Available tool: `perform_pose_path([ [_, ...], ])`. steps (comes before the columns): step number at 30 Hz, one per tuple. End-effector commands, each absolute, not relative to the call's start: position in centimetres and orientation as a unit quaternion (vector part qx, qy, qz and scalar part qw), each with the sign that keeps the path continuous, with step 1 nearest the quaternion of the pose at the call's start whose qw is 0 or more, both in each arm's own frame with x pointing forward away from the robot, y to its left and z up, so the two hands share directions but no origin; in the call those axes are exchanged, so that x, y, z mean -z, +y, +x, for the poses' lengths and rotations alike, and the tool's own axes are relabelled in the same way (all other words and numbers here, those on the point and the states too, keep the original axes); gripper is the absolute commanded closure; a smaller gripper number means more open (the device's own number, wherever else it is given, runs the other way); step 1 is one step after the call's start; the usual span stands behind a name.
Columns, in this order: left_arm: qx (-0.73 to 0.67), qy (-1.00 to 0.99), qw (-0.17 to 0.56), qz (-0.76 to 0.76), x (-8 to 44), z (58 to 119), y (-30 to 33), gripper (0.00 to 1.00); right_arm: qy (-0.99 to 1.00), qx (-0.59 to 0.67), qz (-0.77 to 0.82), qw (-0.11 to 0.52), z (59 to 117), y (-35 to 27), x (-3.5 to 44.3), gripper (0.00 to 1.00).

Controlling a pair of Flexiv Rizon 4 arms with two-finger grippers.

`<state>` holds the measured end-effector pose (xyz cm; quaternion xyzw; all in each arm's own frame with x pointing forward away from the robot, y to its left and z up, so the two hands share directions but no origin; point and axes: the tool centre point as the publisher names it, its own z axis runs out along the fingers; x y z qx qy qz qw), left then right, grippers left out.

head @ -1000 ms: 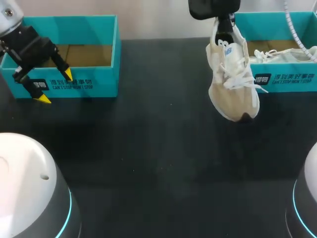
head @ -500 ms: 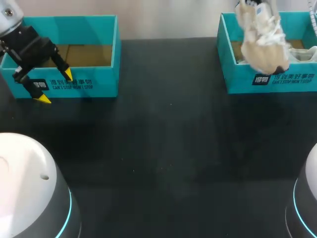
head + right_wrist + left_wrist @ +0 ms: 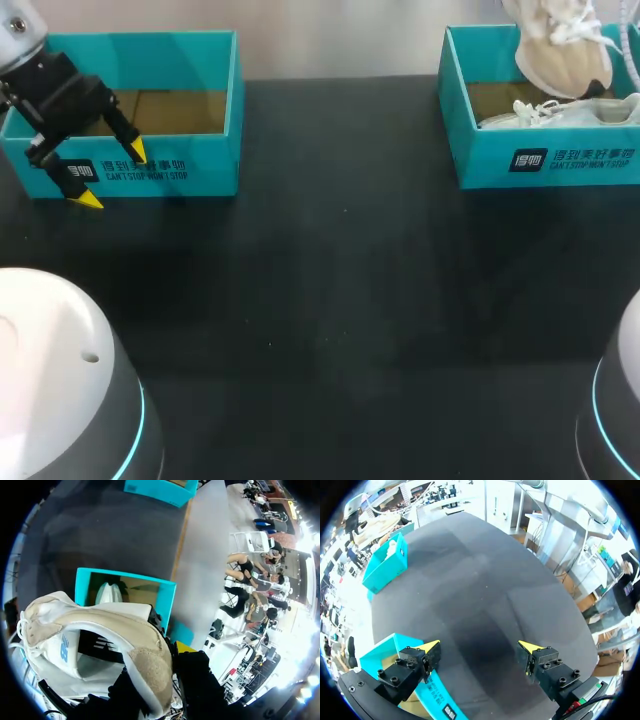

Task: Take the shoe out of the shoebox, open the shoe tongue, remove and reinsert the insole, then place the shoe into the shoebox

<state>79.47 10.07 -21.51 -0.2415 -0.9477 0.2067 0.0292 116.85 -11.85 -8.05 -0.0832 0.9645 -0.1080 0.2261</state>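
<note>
A beige and white shoe (image 3: 560, 50) hangs toe down over the right teal shoebox (image 3: 545, 160). In the right wrist view my right gripper (image 3: 167, 655) is shut on the heel collar of the shoe (image 3: 100, 635), with the shoebox (image 3: 167, 597) below it. A second white shoe (image 3: 560, 112) lies inside that box. In the head view the right gripper itself is out of sight above the shoe. My left gripper (image 3: 112, 175) hangs open and empty in front of the left teal box (image 3: 190, 170). Its yellow tips (image 3: 432, 646) stand wide apart over the dark table.
The left teal box (image 3: 437, 702) lies just under the left gripper, and its brown floor shows nothing inside in the head view. The dark tabletop (image 3: 330, 300) spreads between the two boxes. Both arm bases stand at the near corners.
My right arm has carried the shoe back and up, from over the table in front of the right shoebox to above that box. The left arm has kept still.
</note>
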Motion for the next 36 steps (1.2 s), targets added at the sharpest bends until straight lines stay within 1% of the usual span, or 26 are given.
perform_pose_path([
  [1, -0.206, -0.948, 0.029, -0.242, 21.5, 79.4, 10.1, 0.0, 0.965, 0.11, -0.082, 0.222, 117.1, -11.7, 7.7, 1.0],
  [7, -0.206, -0.948, 0.029, -0.242, 21.5, 79.4, 10.1, 0.0, 0.965, 0.11, -0.082, 0.222, 117.1, -11.7, 7.7, 1.0],
  [8, -0.206, -0.948, 0.029, -0.242, 21.5, 79.4, 10.1, 0.0, 0.963, 0.126, -0.081, 0.225, 118.1, -12.8, 8.0, 1.0],
  [13, -0.206, -0.948, 0.029, -0.242, 21.5, 79.4, 10.1, 0.0, 0.963, 0.113, -0.045, 0.24, 122.2, -17.7, 8.7, 1.0],
  [18, -0.206, -0.948, 0.029, -0.242, 21.5, 79.4, 10.1, 0.0, 0.962, 0.103, -0.054, 0.246, 124.5, -19.9, 9.6, 1.0],
  [23, -0.206, -0.948, 0.029, -0.242, 21.5, 79.4, 10.1, 0.0, 0.962, 0.107, -0.043, 0.247, 125.6, -21.2, 10.6, 1.0],
  [26, -0.206, -0.948, 0.029, -0.242, 21.5, 79.4, 10.1, 0.0, 0.958, 0.13, 0.029, 0.253, 125.7, -22.2, 10.7, 1.0],
  [27, -0.206, -0.948, 0.029, -0.242, 21.5, 79.4, 10.1, 0.0, 0.953, 0.143, 0.086, 0.254, 125.6, -22.9, 11.0, 1.0],
  [32, -0.206, -0.948, 0.029, -0.242, 21.5, 79.4, 10.1, 0.0, 0.924, 0.17, 0.247, 0.238, 124.5, -25.3, 11.8, 1.0],
  [36, -0.206, -0.948, 0.029, -0.242, 21.5, 79.4, 10.1, 0.0, 0.896, 0.172, 0.338, 0.23, 123.4, -26.9, 11.9, 1.0],
])
